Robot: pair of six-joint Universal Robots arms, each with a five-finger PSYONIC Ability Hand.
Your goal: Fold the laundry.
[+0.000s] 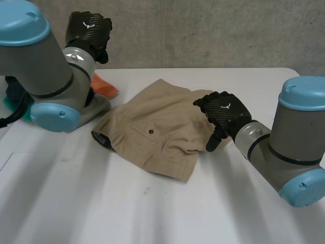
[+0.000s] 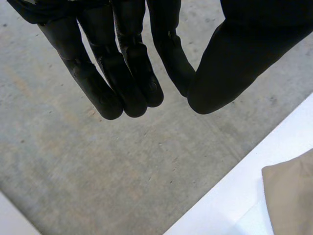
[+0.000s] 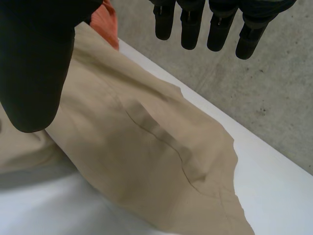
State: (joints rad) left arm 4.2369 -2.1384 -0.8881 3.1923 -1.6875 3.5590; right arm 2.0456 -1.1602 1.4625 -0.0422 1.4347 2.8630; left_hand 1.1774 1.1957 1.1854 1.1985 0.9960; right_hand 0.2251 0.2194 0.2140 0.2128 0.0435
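On the worktop point(image 1: 152, 213) the shorts point(image 1: 152, 132) look half-folded, left hand point(image 1: 89, 30) and right hand point(image 1: 223, 114) fingers slack and empty; you next need to grip an edge.

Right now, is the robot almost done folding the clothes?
Not yet. The tan shorts lie on the white table, seemingly folded over once, but lumpy with uneven edges. Neither hand holds anything: the right hand is open over the shorts' edge, and the left hand is nearly closed, raised near the wall. What's left: neatening that fold, and probably the orange cloth behind the left arm.
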